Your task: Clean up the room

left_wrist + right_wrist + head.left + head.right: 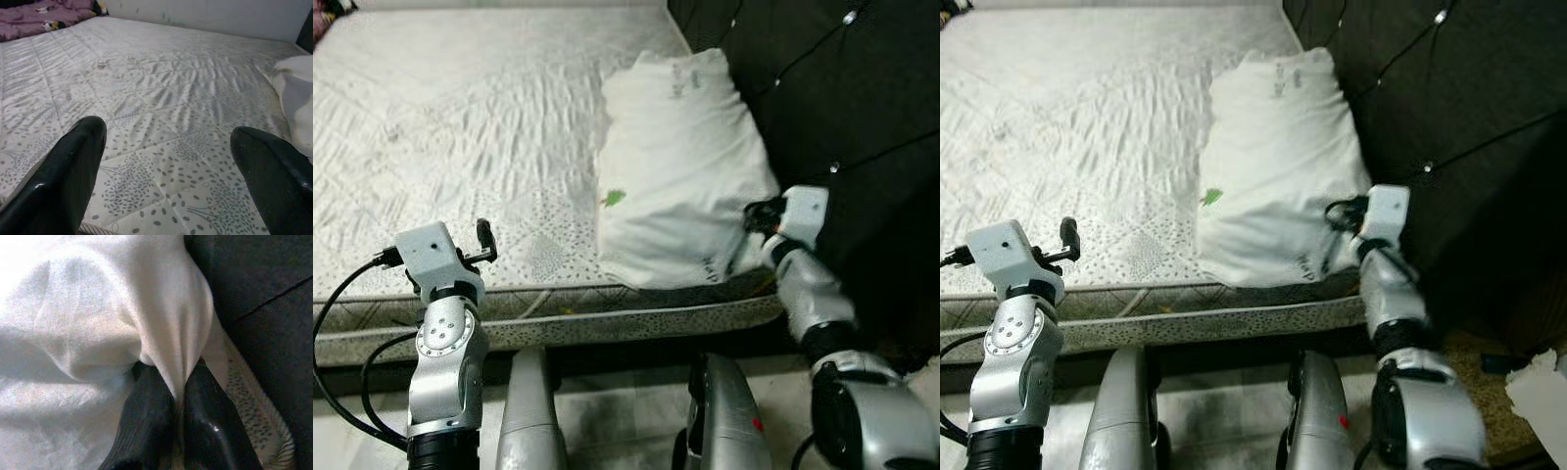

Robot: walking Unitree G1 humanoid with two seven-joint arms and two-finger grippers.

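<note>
right gripper [171,396] had its fingers pinched on a fold of the white pillow [680,166] at its near corner — pillow lay on the mattress [460,137] against the dark headboard [842,98]. left gripper [171,161] hovered over the bed edge w/ fingers wide, holding nothing. risk imo: grip was cloth only — fabric could slip out on a pull, or pillow could drag off the bed edge.

Head stereo overhead; wrists near mattress [460,127]
</note>
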